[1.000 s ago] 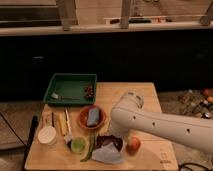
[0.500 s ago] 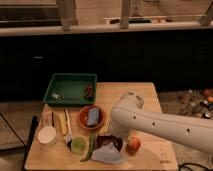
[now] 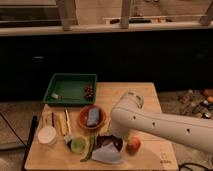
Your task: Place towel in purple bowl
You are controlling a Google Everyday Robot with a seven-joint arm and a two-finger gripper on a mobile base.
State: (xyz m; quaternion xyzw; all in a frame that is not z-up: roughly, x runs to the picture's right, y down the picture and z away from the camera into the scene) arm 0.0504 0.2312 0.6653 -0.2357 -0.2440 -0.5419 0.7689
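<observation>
Towel (image 3: pixel 106 154) lies pale and crumpled at the lower centre of the frame, on the table (image 3: pixel 150 95), touching the near edge of the purple bowl (image 3: pixel 111 142). Gripper (image 3: pixel 112 134) sits hidden behind the white arm (image 3: pixel 165 125) just above the bowl; cannot tell its state. Apple (image 3: pixel 133 145) right of bowl. Orange bowl (image 3: pixel 92 117) centre, green tray (image 3: pixel 70 88) upper left, white cup (image 3: pixel 47 135) lower left

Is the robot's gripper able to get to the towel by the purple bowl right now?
Probably yes. The gripper is hidden behind the arm, above the purple bowl, with the light towel lying at the bowl's front edge and nothing on top of it.
</observation>
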